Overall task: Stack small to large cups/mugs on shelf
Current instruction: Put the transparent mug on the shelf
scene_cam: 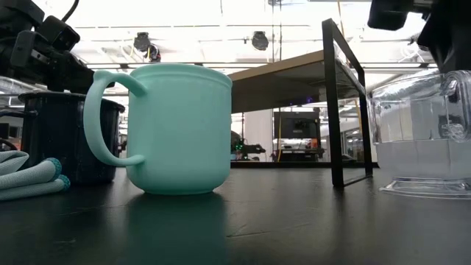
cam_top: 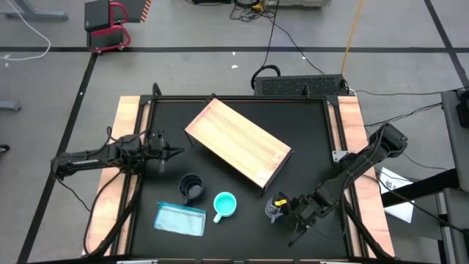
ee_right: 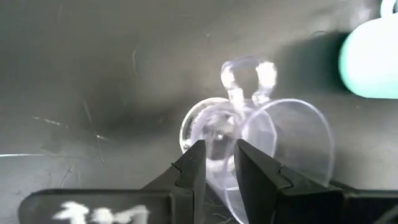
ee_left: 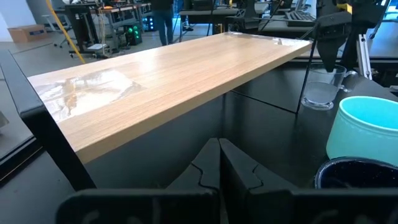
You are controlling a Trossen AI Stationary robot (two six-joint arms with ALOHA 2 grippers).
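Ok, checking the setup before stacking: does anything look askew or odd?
The shelf sits diagonally across the table rather than square to its edges. The clear cup has the right gripper open at its rim. Nothing spilled or broken.

The high view looks straight down on the whole tabletop (cam_top: 242, 198), while the low view sits at its surface, very near the turquoise mug (scene_cam: 176, 129). Each wrist view looks past its own fingers (ee_left: 217, 168), and the left wrist view shares the shelf (ee_left: 168, 74) with both.
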